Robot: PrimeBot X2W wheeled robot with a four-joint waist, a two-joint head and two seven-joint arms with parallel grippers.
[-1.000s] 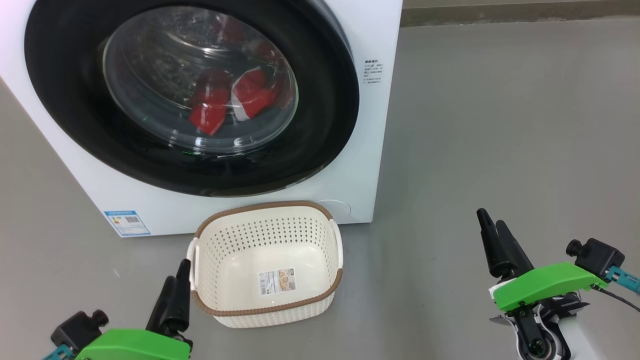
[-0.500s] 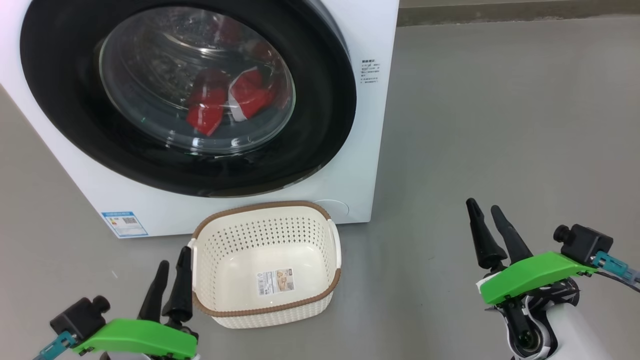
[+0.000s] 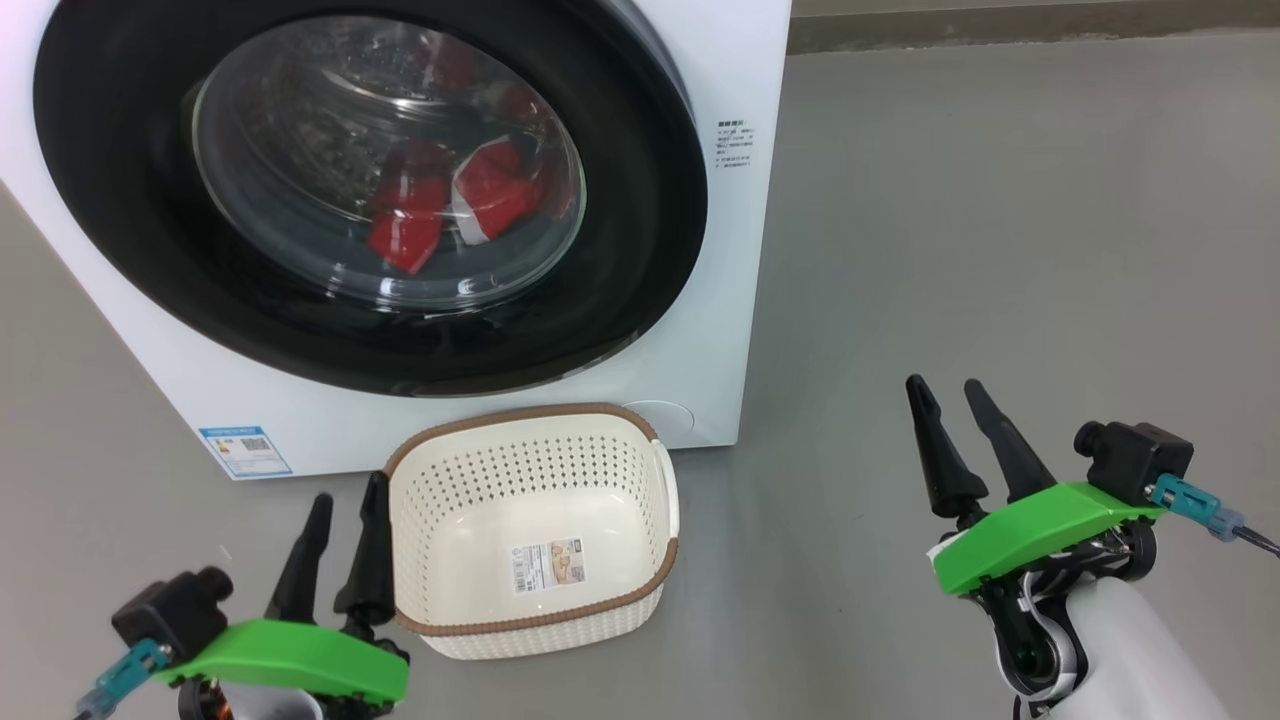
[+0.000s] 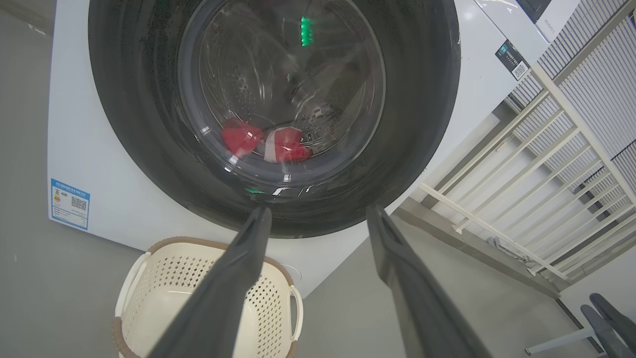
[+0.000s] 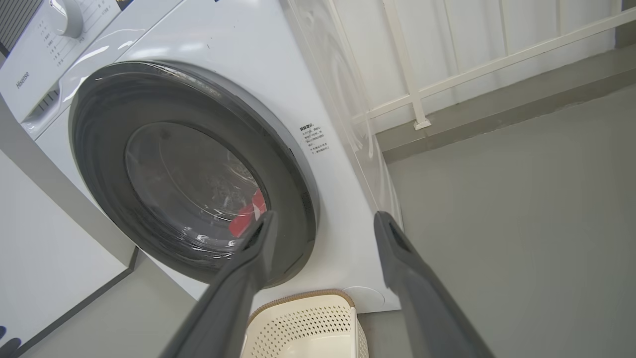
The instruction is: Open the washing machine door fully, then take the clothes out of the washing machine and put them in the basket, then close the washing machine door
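Note:
The white washing machine [image 3: 735, 300] [image 4: 84, 139] [image 5: 248, 44] stands ahead with its round black-rimmed door [image 3: 640, 200] [image 4: 422, 99] [image 5: 99, 114] shut. Red clothes [image 3: 440, 200] [image 4: 263, 141] [image 5: 246, 216] with white trim lie in the drum behind the glass. The cream basket [image 3: 535, 530] [image 4: 208, 263] [image 5: 308, 323] sits on the floor right in front of the washer, holding only a paper label. My left gripper [image 3: 345, 505] [image 4: 318, 216] is open just left of the basket. My right gripper [image 3: 945, 390] [image 5: 323, 221] is open over bare floor, well right of the basket.
Grey floor [image 3: 1000, 220] stretches to the right of the washer. A white railing [image 4: 536, 164] [image 5: 447, 69] and a low kerb run behind and beside the machine. A blue label [image 3: 243, 450] is stuck low on the washer's front.
Both grippers have risen toward the washer, the right one also shifting left. The view has shifted slightly; the washer, door and basket have not moved.

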